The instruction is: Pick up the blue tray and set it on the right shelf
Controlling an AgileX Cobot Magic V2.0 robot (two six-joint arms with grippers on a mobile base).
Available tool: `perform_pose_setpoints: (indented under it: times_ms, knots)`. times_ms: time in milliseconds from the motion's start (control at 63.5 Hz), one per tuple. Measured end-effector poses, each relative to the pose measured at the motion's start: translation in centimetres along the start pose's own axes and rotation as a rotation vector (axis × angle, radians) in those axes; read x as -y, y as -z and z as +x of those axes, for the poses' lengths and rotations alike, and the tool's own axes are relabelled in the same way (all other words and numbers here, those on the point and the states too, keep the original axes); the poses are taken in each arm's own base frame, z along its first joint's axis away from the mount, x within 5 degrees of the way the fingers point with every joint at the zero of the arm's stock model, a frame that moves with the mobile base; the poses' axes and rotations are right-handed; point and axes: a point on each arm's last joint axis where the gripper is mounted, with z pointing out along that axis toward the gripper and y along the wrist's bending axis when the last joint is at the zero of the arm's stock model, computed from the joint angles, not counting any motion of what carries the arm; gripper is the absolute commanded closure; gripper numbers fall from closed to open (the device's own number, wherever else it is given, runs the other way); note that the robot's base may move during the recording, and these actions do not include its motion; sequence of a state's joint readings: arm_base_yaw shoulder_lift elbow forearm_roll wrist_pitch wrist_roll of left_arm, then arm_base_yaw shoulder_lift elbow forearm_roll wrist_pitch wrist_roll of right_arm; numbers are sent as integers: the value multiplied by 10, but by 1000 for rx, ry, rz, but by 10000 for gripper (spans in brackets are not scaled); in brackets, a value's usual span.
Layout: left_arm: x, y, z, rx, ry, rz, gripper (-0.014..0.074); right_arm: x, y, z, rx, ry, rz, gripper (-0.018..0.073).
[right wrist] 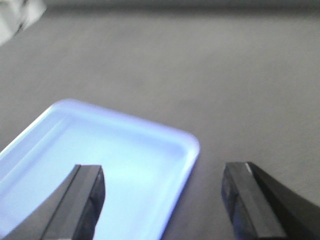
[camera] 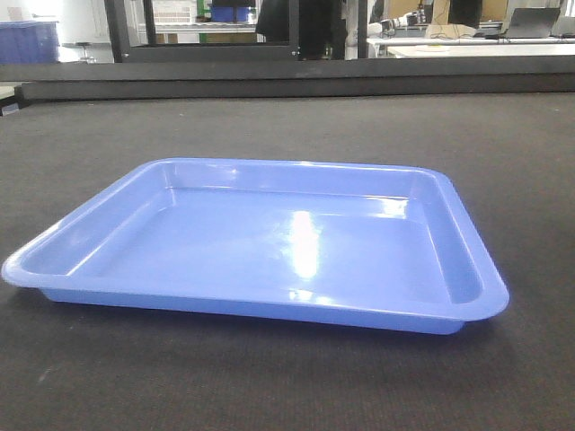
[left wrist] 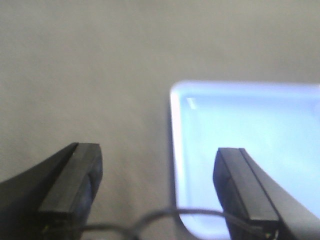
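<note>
The blue tray [camera: 269, 242] lies flat and empty on a dark carpeted surface, filling the middle of the front view. No gripper shows in that view. In the left wrist view my left gripper [left wrist: 157, 187] is open, its jaws straddling the tray's left rim [left wrist: 175, 150] from above, one finger over the carpet, the other over the tray floor. In the right wrist view my right gripper [right wrist: 165, 200] is open and straddles the tray's right rim [right wrist: 186, 160] near its far corner. The right shelf is out of view.
Dark carpet [camera: 503, 153] surrounds the tray on all sides. A raised dark ledge [camera: 269, 85] runs across the back. Behind it stand a black-framed glass cabinet [camera: 207, 27], dark-blue bins [camera: 27, 40] at the far left and white tables [camera: 476, 45] at the right.
</note>
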State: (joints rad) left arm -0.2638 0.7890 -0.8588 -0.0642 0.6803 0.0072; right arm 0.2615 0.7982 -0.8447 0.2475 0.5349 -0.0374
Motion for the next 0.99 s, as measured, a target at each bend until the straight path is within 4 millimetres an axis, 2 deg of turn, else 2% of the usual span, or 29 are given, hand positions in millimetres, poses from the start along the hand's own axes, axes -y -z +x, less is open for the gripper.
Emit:
perform_pose_setpoints:
  times_ms: [126, 221, 457, 583, 819, 993]
  knots:
    - [6, -33, -15, -212, -16, 25, 209, -13, -33, -4, -208, 10, -58, -28]
    - [7, -62, -25, -372, -23, 21, 209, -15, -62, -3, -382, -24, -52, -28]
    - [12, -121, -43, -545, -47, 21, 209, -13, -116, -2, -641, -167, 23, -28]
    - [20, -148, -41, -599, -60, 15, 209, -7, -138, 3, -697, -223, 104, -28]
    - [32, -193, -22, -693, -60, -41, 209, 7, -166, 16, -791, -253, 275, -28]
    - [35, -217, -12, -693, -20, -53, 209, 3, -184, 23, -776, -268, 281, -28]
